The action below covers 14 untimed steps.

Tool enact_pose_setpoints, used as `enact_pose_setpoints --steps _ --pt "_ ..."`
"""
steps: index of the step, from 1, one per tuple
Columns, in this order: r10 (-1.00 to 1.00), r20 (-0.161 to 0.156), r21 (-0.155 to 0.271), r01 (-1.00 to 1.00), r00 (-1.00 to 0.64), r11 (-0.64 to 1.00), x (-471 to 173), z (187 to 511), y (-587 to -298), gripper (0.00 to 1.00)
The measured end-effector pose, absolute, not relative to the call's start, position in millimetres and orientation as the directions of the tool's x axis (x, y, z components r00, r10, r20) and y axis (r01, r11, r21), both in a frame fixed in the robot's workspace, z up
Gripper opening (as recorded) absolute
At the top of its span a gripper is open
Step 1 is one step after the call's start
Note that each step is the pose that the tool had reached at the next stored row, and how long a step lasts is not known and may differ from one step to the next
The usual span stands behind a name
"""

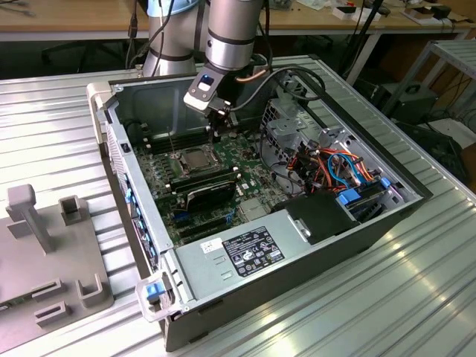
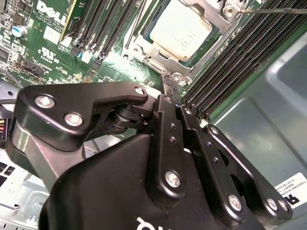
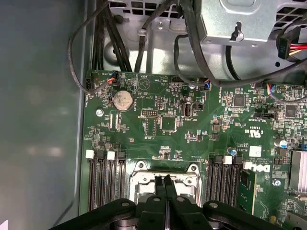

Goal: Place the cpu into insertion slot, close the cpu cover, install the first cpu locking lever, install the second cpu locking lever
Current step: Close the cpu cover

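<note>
We see bright, even overhead room light in the exterior view. The ribbed metal table (image 1: 416, 297) gleams in pale streaks, and the inside of the computer case (image 1: 297, 294) sits in softer shade. In the second wrist view, white glare washes over the cpu (image 2: 180, 28), and the black gripper (image 2: 168, 86), close to the lens, looks soft, with small highlights on its screws. In the first wrist view the motherboard (image 3: 192, 124) is evenly lit, and the case wall (image 3: 38, 105) shows faint, hazy reflections.
</note>
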<state>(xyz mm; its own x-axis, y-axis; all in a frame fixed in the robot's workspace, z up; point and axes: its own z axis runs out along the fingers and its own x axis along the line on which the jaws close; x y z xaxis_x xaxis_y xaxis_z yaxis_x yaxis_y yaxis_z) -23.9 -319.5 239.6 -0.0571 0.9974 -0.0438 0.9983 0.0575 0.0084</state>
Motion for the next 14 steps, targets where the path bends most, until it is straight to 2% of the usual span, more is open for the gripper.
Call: enact_pose_setpoints --steps 14 --pt "0.997 -0.044 0.008 0.998 -0.057 0.058 -59.8 232.9 -321.1 0.11"
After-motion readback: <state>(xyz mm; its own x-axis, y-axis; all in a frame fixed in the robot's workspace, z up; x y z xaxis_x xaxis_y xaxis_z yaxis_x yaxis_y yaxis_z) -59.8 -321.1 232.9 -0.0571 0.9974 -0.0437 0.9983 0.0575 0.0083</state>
